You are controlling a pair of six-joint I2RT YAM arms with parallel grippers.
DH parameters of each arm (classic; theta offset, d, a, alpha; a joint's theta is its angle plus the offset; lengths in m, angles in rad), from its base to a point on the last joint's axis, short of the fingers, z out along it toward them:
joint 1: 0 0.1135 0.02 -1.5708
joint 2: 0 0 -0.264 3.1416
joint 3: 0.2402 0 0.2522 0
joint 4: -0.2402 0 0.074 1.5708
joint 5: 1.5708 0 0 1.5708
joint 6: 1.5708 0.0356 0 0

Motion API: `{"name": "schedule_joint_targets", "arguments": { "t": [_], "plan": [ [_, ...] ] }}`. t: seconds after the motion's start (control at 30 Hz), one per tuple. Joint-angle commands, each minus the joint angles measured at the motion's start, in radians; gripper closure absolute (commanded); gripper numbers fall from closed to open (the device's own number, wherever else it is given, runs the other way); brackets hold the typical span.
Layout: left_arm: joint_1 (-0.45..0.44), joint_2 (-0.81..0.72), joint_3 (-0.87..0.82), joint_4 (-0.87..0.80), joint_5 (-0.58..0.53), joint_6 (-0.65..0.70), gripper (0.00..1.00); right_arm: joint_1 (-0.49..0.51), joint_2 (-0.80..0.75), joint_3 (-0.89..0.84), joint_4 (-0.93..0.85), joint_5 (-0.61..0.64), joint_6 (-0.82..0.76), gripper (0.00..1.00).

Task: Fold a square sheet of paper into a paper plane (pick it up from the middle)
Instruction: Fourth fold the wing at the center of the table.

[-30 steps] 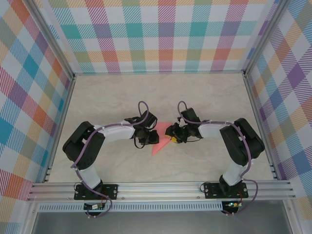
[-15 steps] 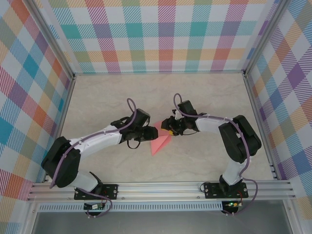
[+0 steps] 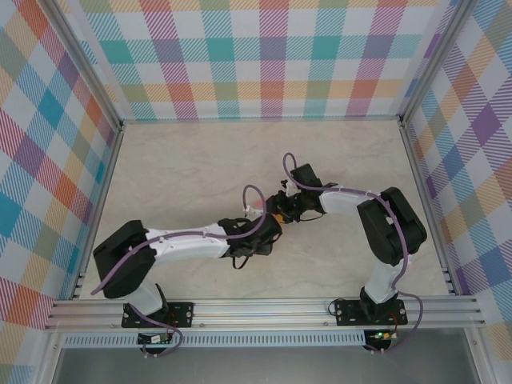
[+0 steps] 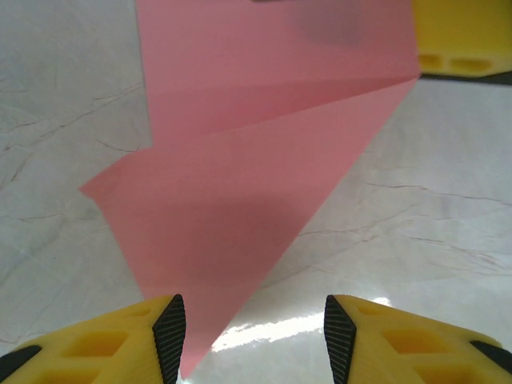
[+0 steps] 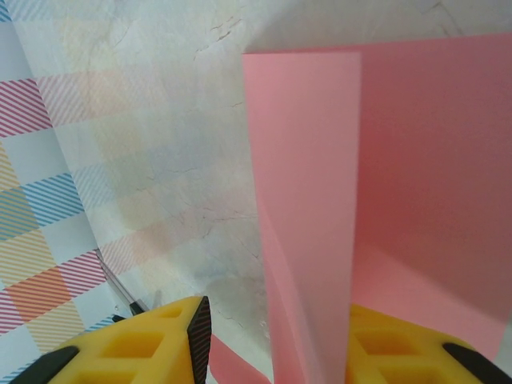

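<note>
The square sheet of paper (image 4: pixel 240 184) is salmon pink and creased into a triangular shape whose point reaches down beside my left finger pad (image 4: pixel 170 336). My left gripper (image 4: pixel 252 332) is open; apart from that point, only bare table shows between its jaws. From above, the left gripper (image 3: pixel 268 232) and its arm cover most of the sheet. My right gripper (image 3: pixel 278 214) is at the sheet's far end. In the right wrist view a raised flap of the paper (image 5: pixel 308 200) stands between the jaws of the right gripper (image 5: pixel 276 336). The flap leans on the right finger, with a gap to the left pad (image 5: pixel 200 340).
The pale marble table (image 3: pixel 176 168) is walled by checkered panels (image 3: pixel 264 56) on three sides. An aluminium rail (image 3: pixel 264 308) with both arm bases runs along the near edge. Both arms meet near the table's middle.
My left arm has risen and turned a little over the sheet, covering it from above, and its jaws have opened. The right gripper has shifted slightly away from the bases.
</note>
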Motion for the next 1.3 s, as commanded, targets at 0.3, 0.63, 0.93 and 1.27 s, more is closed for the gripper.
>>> {"name": "schedule_joint_targets", "arguments": {
  "t": [0.3,0.63,0.93,1.27],
  "plan": [
    [-0.066,0.11,0.069,-0.103,-0.226,-0.045,0.51,-0.001,0.009,0.018,-0.024,-0.016,-0.014,0.62],
    [-0.066,0.124,0.046,-0.075,-0.209,-0.041,0.55,-0.001,0.012,0.026,-0.026,-0.014,-0.009,0.63],
    [-0.067,0.146,0.045,-0.067,-0.196,-0.04,0.55,-0.001,0.015,0.023,-0.02,-0.016,-0.004,0.63],
    [-0.078,0.131,0.028,-0.039,-0.195,-0.01,0.51,-0.001,0.02,0.021,0.006,-0.035,0.013,0.7]
  ]
}}
